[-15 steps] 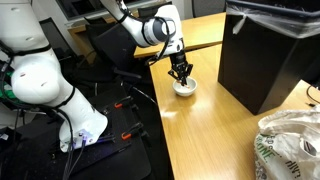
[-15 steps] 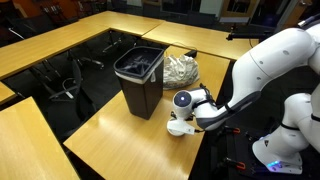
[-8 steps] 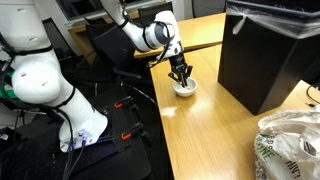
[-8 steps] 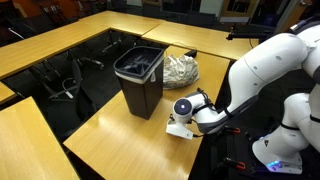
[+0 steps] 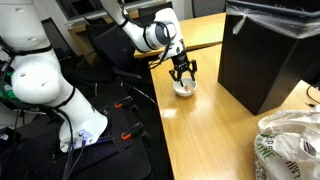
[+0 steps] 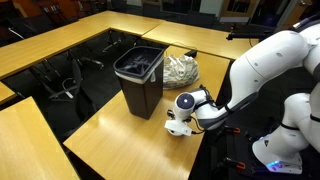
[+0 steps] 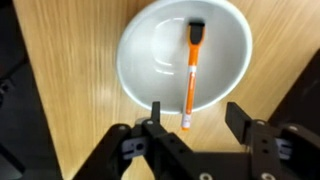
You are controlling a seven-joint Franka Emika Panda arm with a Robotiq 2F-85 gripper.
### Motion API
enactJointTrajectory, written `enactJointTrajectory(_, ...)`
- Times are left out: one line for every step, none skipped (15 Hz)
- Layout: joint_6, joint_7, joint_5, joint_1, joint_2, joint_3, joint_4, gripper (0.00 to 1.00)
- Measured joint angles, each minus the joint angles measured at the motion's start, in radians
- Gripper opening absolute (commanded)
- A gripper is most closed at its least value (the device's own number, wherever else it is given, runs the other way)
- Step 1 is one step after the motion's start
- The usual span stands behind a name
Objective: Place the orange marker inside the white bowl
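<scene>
In the wrist view the orange marker (image 7: 192, 72) with a black cap lies inside the white bowl (image 7: 150, 50), its white end resting over the near rim. My gripper (image 7: 195, 118) hangs open right above the bowl, the fingers apart on either side of the marker's near end and not touching it. In both exterior views the gripper (image 5: 182, 68) (image 6: 188, 113) hovers just over the bowl (image 5: 185, 88) (image 6: 179, 128) at the edge of the wooden table (image 5: 210, 130).
A black trash bin (image 5: 265, 50) (image 6: 141, 80) stands on the table close to the bowl. A crumpled plastic bag (image 5: 290, 145) (image 6: 180, 68) lies beyond it. The table edge (image 5: 160, 110) drops off beside the bowl, with the robot base (image 5: 40, 80) past it.
The gripper has opened and let go of the marker, which now lies in the bowl. The gripper has moved slightly sideways above the bowl.
</scene>
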Motion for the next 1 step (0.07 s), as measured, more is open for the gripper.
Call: enactJointTrajectory(-0.003, -0.03, 0.021, -0.01, -0.016, 0.001, -0.009, 1.0)
